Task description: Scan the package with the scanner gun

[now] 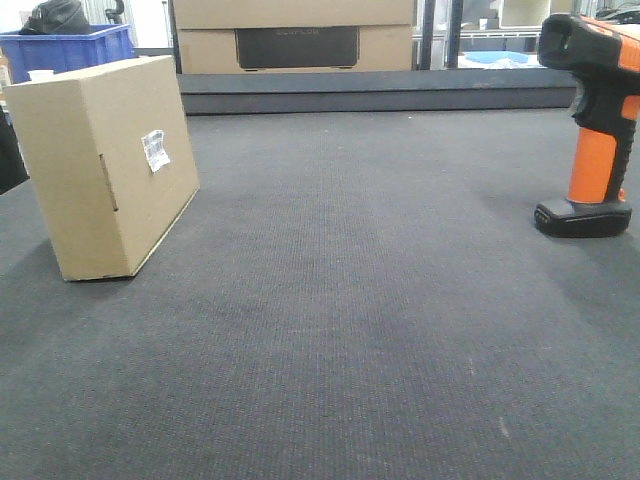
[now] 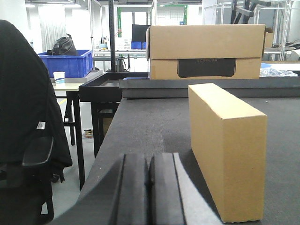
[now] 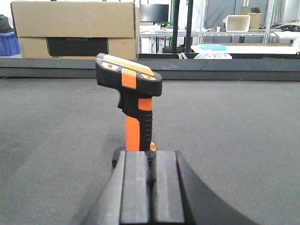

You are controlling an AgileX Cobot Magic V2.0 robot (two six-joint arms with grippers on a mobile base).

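Orange-handled scanner gun stands beyond closed, empty right gripper; rigid, probably light; take handle. Left gripper closed too.

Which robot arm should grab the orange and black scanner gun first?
Probably the right. The orange-handled black scanner gun stands upright straight ahead of the shut right gripper, while the left gripper sits by the tan cardboard box instead.
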